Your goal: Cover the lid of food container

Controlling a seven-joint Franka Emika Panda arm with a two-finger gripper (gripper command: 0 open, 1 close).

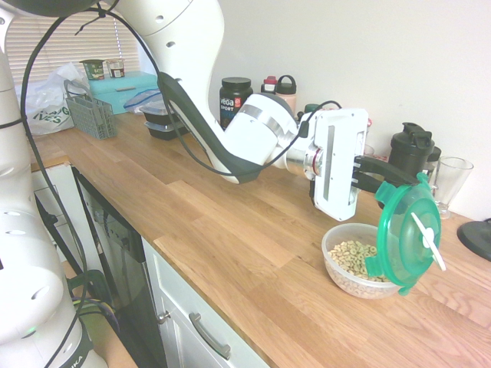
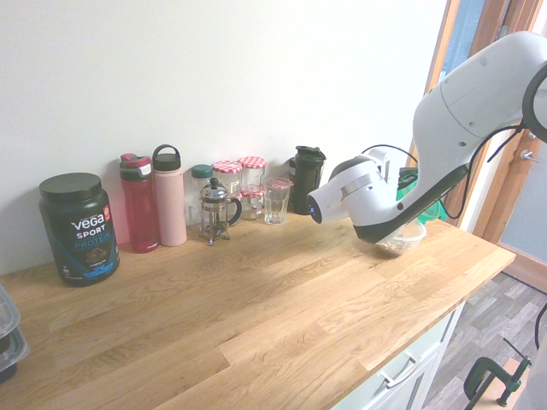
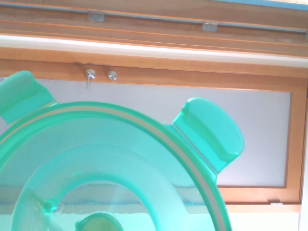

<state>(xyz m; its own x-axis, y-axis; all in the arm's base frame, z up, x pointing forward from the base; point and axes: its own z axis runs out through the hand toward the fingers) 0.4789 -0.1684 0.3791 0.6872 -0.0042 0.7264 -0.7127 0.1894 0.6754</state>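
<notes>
The gripper (image 1: 410, 181) is pinched closed on the top edge of the green lid (image 1: 410, 234), with one of its side tabs right by the fingertips. The lid is standing up on its edge, leaning a bit, at the right side of the bowl (image 1: 334, 270) as the first outside view shows it. The bowl sits upright on the wooden counter (image 1: 207, 222), toward its far side, and it has ring cereal (image 1: 353, 258) in it. The low part of the lid is at the bowl's right rim, but I can't tell if the two touch. The white bar (image 1: 428, 241) on the lid faces right, away from the bowl. I think the job now is to get the lid lined up and laid on top. Next, the arm (image 1: 261, 126) should tip the top of the lid over to the left, so it goes flat with the bar facing up, and slide it so its round edge sits over the bowl's rim. It should go slow, because a hard push on one side could tip the bowl and spill the cereal.
</notes>
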